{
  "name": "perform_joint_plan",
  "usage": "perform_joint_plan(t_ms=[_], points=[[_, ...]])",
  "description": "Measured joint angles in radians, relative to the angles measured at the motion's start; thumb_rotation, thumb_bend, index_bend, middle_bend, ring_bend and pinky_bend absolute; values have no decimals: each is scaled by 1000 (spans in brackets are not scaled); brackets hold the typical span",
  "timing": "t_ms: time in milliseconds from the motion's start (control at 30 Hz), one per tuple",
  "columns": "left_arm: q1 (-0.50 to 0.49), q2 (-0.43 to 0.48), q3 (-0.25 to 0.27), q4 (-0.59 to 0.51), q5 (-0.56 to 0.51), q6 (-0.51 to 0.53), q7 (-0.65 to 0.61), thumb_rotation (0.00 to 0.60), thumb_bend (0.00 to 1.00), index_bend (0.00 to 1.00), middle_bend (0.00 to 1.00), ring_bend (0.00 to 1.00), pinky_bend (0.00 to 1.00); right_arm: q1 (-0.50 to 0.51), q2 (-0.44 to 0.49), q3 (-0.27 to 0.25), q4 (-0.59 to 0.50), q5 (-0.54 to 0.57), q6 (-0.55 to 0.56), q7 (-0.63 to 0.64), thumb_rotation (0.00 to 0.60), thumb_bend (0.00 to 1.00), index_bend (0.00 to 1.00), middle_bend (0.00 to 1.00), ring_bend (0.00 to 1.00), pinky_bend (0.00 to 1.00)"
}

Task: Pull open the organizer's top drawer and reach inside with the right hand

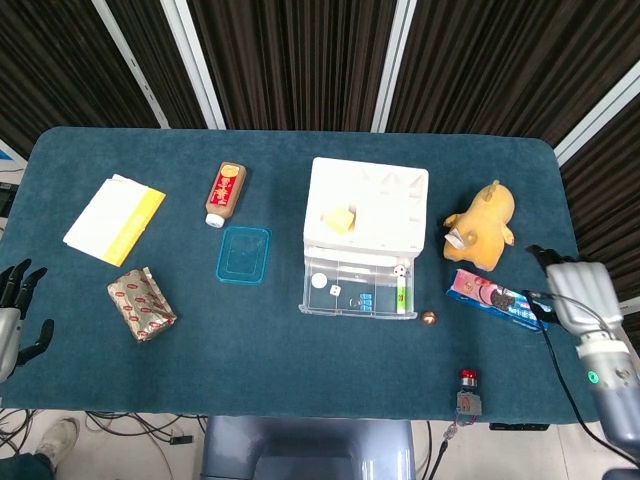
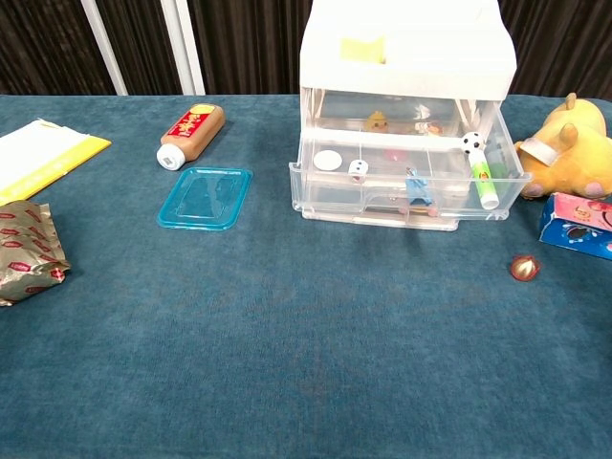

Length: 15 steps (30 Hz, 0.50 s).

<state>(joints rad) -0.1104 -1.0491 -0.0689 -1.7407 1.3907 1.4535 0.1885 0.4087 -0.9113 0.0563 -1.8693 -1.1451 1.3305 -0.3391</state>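
Note:
The white organizer point(image 1: 366, 205) point(image 2: 406, 57) stands at mid table. Its clear top drawer point(image 1: 357, 286) point(image 2: 409, 178) is pulled out toward me and holds a die, a white disc, blue clips and a green marker. A small brown ball point(image 1: 428, 317) point(image 2: 524, 269) lies on the cloth to the right of the drawer front. My right hand point(image 1: 578, 293) hovers at the table's right edge, well away from the drawer, holding nothing, its fingers loosely spread. My left hand point(image 1: 14, 312) hangs off the left edge with fingers apart and empty. Neither hand shows in the chest view.
A yellow plush point(image 1: 481, 224) and a cookie box point(image 1: 497, 300) lie between the organizer and my right hand. A blue lid point(image 1: 244, 254), a brown bottle point(image 1: 224, 193), a yellow-white packet point(image 1: 114, 218) and a snack bag point(image 1: 142, 303) sit on the left. A red-topped button point(image 1: 467, 378) is near the front edge.

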Motion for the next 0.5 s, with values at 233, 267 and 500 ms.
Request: perform_joint_plan(t_ms=[233,267,500], points=[[1,3,-1,-8,5,7,-1,600,418,102,23,0,0,-171,-140,-53,136,-190,195,133,600,154,133,110,245,263],[1,4,-1,-10,7,7,-2,600,418,102,23,0,0,-189,-163,-61,157,-210,213,138,600,154,131,107,243,263],[1,14,0,-22,18,9,-14,600,418,102,22,0,0,-245,-251,-70,252,-286,285,158,600,154,130,105,242,260]])
